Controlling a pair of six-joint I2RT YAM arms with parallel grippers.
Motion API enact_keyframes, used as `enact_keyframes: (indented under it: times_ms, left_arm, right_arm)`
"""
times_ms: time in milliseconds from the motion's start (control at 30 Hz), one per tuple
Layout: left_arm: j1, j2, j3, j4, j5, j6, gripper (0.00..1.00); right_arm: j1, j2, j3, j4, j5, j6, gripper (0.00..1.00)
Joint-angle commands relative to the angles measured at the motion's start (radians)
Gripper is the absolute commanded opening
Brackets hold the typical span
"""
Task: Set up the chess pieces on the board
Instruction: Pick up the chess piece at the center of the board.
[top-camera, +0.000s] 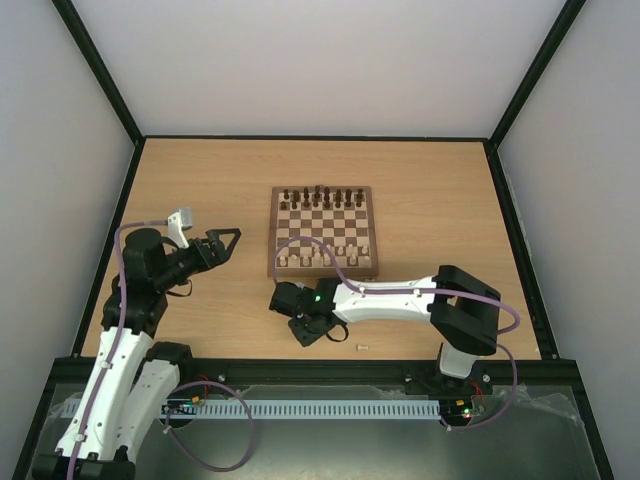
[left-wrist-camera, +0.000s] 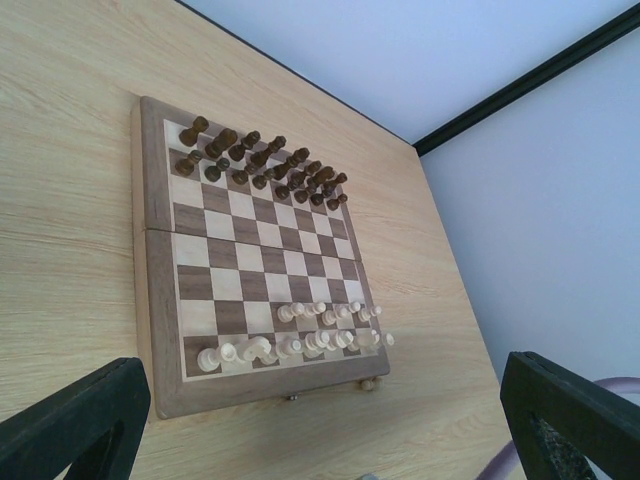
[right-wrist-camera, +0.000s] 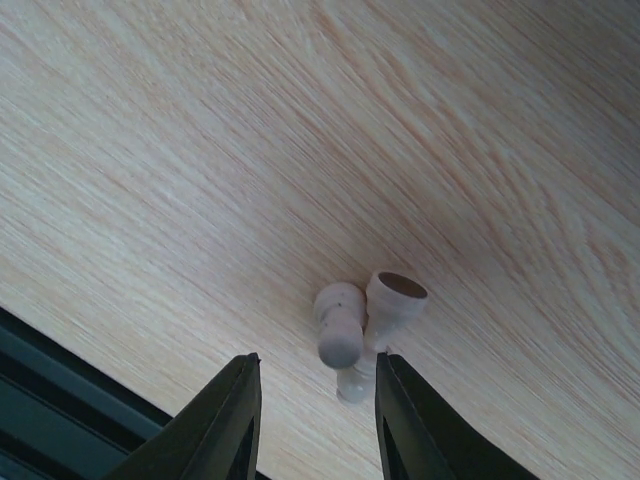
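Note:
The board (top-camera: 372, 232) lies mid-table, with dark pieces on its far rows and several pale chess pieces (top-camera: 318, 256) on its two near rows. It also shows in the left wrist view (left-wrist-camera: 160, 300), with the pale pieces (left-wrist-camera: 300, 335) standing there. My right gripper (top-camera: 305, 332) is low over the table in front of the board. It is open, and two pale pieces (right-wrist-camera: 340, 325) lie side by side on the wood between its fingers (right-wrist-camera: 235, 420), untouched. My left gripper (top-camera: 222, 243) is open and empty, left of the board.
One pale piece (top-camera: 364, 347) lies on the table near the front edge, right of my right gripper. Another small pale piece (left-wrist-camera: 368, 384) sits against the board's near corner. The dark pieces (left-wrist-camera: 260, 165) fill the far rows. A black frame edges the table.

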Motion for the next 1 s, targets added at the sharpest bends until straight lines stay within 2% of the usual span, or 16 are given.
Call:
enact_keyframes:
  times_ms: [0,200,533,733,967]
  left_arm:
    - [0.007,-0.016,-0.003,-0.012,0.016,0.000,0.99]
    - [0.007,-0.014,-0.003,-0.012,0.018,0.000,0.99]
    - [0.006,-0.010,-0.006,-0.008,0.019,0.002,0.99]
    - [0.007,-0.011,-0.005,-0.011,0.018,0.004,0.99]
    - [0.007,-0.005,-0.002,-0.008,0.014,0.004,0.99]
  right_arm:
    - [0.005,0.035,0.040,-0.014,0.021,0.017,0.33]
    - [0.006,0.076,0.049,-0.013,0.012,0.017,0.29]
    - [0.006,0.120,0.046,0.000,0.002,0.017,0.16]
    - [0.006,0.155,0.050,0.022,-0.006,0.017,0.14]
    - [-0.005,0.087,0.095,-0.032,0.060,-0.001,0.13]
